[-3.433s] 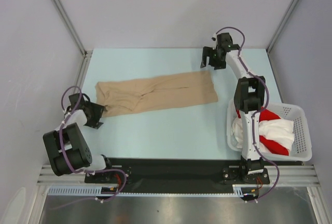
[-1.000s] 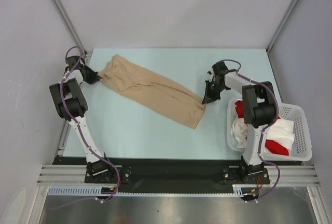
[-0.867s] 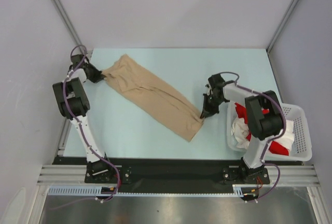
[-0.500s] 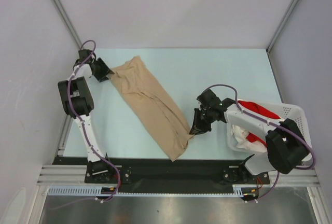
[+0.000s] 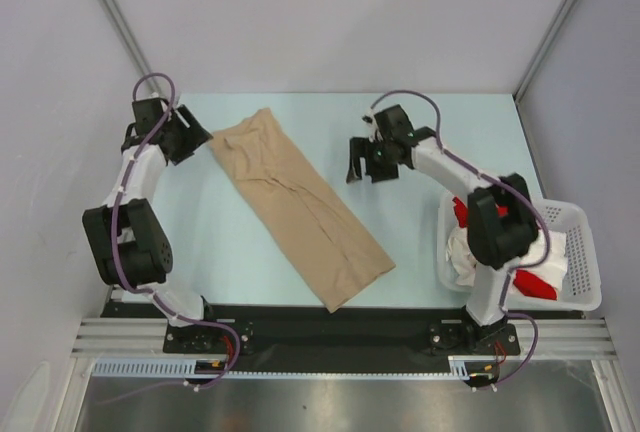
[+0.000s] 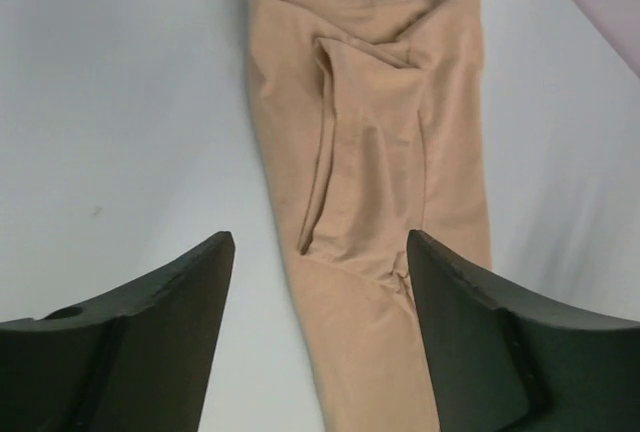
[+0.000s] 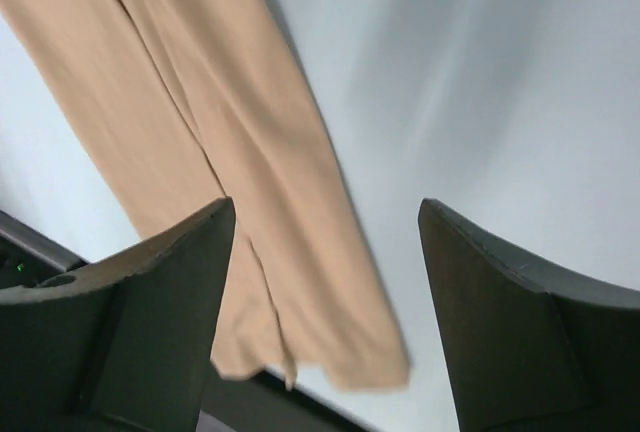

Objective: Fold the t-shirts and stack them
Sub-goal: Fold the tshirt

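A beige-tan t-shirt (image 5: pixel 300 202), folded into a long strip, lies flat and diagonal on the pale blue table, from far left to the near edge. My left gripper (image 5: pixel 197 139) hovers open just left of its far end, off the cloth. The left wrist view shows the t-shirt (image 6: pixel 380 142) stretching away beyond the open gripper (image 6: pixel 320 237). My right gripper (image 5: pixel 362 168) stands open to the right of the strip, holding nothing. In the right wrist view the open right gripper (image 7: pixel 326 204) hangs above the t-shirt (image 7: pixel 200 102). Red (image 5: pixel 530 282) and white (image 5: pixel 545 247) t-shirts sit bunched in the basket.
A white lattice basket (image 5: pixel 587 252) stands at the near right, beside the right arm's base. The black rail (image 5: pixel 320 327) runs along the table's near edge, just past the strip's near end. Grey walls close in the table on three sides.
Both grippers opened and let go of the beige t-shirt. The right gripper rose and swung toward the middle of the table. The strip now lies flat on the table.
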Tool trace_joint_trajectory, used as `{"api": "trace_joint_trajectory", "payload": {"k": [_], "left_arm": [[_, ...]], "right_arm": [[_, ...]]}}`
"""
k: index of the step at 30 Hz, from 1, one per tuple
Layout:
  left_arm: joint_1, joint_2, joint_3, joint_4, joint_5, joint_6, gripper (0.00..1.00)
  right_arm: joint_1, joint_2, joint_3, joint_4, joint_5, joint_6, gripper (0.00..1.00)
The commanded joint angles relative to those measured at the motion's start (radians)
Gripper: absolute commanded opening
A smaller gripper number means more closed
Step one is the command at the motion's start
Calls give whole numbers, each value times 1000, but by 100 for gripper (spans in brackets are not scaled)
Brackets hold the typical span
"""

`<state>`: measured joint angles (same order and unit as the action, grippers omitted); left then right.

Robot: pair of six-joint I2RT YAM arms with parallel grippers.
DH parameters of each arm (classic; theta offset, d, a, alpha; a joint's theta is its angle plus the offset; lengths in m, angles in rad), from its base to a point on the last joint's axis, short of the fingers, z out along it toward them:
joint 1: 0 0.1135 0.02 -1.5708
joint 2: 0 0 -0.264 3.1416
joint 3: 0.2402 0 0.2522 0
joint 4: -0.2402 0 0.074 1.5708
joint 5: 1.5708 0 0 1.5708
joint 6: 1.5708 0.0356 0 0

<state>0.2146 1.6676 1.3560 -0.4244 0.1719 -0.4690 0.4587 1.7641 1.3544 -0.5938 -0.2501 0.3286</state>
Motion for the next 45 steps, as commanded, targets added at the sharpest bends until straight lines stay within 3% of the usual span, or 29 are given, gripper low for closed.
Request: {"api": "trace_joint_trajectory", "payload": {"k": [1,4,7,12,17,23,28,35,41,44,45], "left_arm": [[-1,1,-87,120,138,-5,73],[-1,11,-110,205,202,-43,67],[-1,20,-135,237,170,-68,65],[-1,82,-146,317,146,-95,70],[-1,168,-116,317,124,-114,72],[-1,161,-170,384,97,-154,68],[-1,165,-173,377,94,-148,67],[2,166,-173,392,120,-166,66],[0,150,-173,375,127,-158,65],[2,152,-176,355,135,-160,64],[2,150,-181,355,136,-163,64]], "right_arm": [[-11,250,254,133,-29,-152,80],[-9,418,538,127,-89,-165,79],[-3,615,763,132,-135,-149,77],[3,825,903,334,-214,-67,72],[20,969,1078,403,-245,10,66],[54,1069,1152,457,-222,78,56],[64,1123,1223,500,-238,260,43],[92,1132,1212,440,-202,222,35],[89,1114,1201,437,-128,234,20],[66,1092,1195,463,-98,288,0],[52,1085,1187,465,-83,296,0]]}}
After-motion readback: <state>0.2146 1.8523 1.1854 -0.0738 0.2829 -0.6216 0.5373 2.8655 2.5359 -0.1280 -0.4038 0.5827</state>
